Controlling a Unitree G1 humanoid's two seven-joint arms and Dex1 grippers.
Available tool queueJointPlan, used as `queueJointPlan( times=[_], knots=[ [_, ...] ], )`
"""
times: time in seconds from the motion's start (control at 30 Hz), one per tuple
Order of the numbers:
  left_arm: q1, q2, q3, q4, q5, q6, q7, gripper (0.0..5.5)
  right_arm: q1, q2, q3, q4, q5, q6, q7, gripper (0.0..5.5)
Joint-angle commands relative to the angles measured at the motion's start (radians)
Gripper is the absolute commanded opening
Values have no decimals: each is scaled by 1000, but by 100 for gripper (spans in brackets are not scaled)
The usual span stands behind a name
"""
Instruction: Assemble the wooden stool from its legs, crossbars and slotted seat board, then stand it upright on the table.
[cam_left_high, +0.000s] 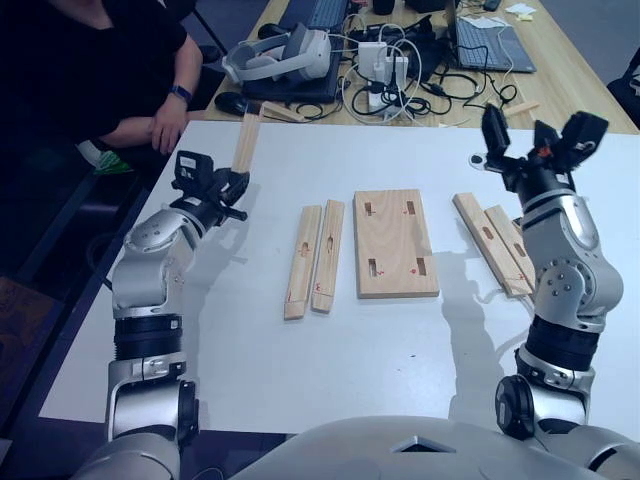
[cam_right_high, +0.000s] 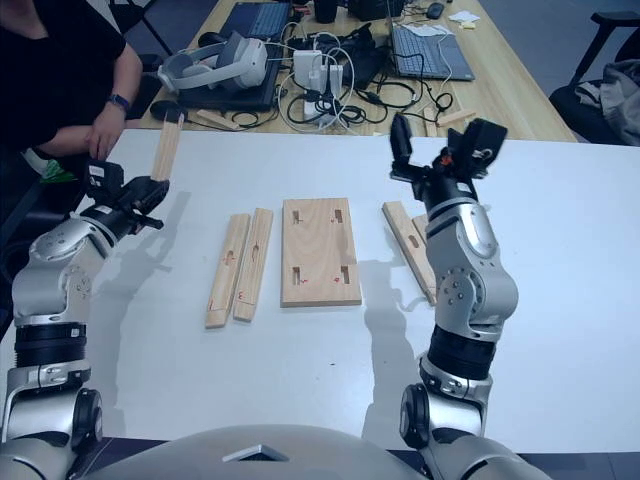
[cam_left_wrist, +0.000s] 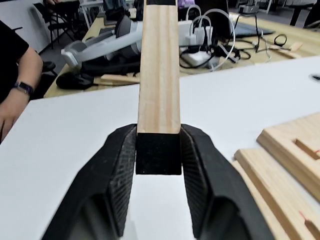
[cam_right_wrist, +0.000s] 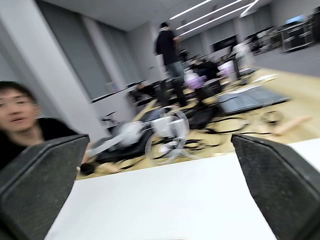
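Note:
The slotted seat board (cam_left_high: 394, 243) lies flat at the table's middle. Two slotted wooden pieces (cam_left_high: 314, 258) rest side by side to its left, and two more (cam_left_high: 495, 243) lie to its right. My left gripper (cam_left_high: 234, 185) is raised at the far left of the table, shut on a wooden stick (cam_left_high: 245, 141) that points away from me; the stick (cam_left_wrist: 159, 70) runs straight out between the black pads (cam_left_wrist: 120, 170). My right gripper (cam_left_high: 538, 135) is held up above the right pieces, open and holding nothing, its fingers (cam_right_wrist: 40, 185) spread wide.
A wooden desk behind the white table (cam_left_high: 300, 380) holds a headset (cam_left_high: 280, 55), cables, chargers and a laptop (cam_left_high: 490, 45). Loose wooden sticks (cam_left_high: 285, 112) lie on the desk. A person sits at the back left, a hand (cam_left_high: 165, 125) near the table corner.

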Motion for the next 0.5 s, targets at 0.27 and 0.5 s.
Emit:
queueJointPlan(
  times=[0.27, 0.5],
  knots=[
    [-76, -74, -105, -139, -37, -211, -145, 128, -152, 66, -21, 25, 433, 257, 52, 540],
    [-64, -106, -257, -205, 3, -316, -254, 127, -215, 74, -64, 72, 629, 274, -22, 474]
  ],
)
